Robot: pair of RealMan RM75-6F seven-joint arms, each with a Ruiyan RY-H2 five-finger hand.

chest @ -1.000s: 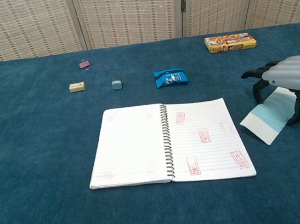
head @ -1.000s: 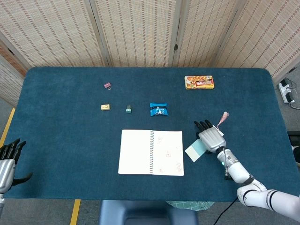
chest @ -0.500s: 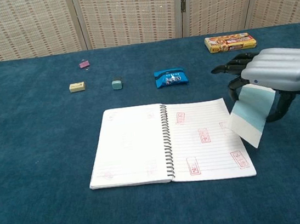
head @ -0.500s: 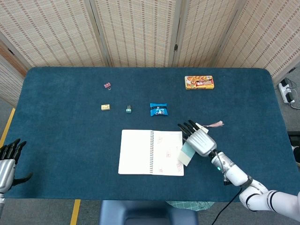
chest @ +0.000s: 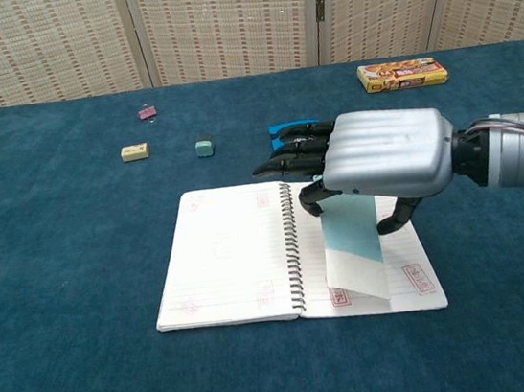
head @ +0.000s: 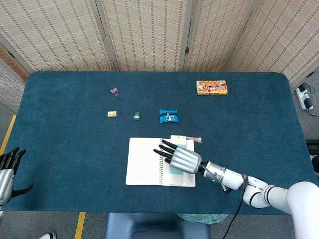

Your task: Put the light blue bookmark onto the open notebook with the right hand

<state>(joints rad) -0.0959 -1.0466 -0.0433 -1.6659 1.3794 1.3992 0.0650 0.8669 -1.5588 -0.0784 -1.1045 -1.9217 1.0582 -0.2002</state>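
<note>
Bookmark [chest: 352, 252] over notebook [chest: 226, 256], hand-held [chest: 387, 153].

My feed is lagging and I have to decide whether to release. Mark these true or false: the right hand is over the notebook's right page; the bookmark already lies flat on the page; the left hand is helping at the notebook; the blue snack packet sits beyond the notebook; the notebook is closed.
1. The right hand is over the right page of the notebook. True.
2. The light blue bookmark lies flat on the page, free of the hand. False: the hand holds it, and its lower end hangs over the page.
3. The left hand is helping at the notebook. False: it is at the table's left edge, far from it.
4. The blue snack packet sits beyond the notebook. True.
5. The notebook is closed. False: it lies open.
</note>
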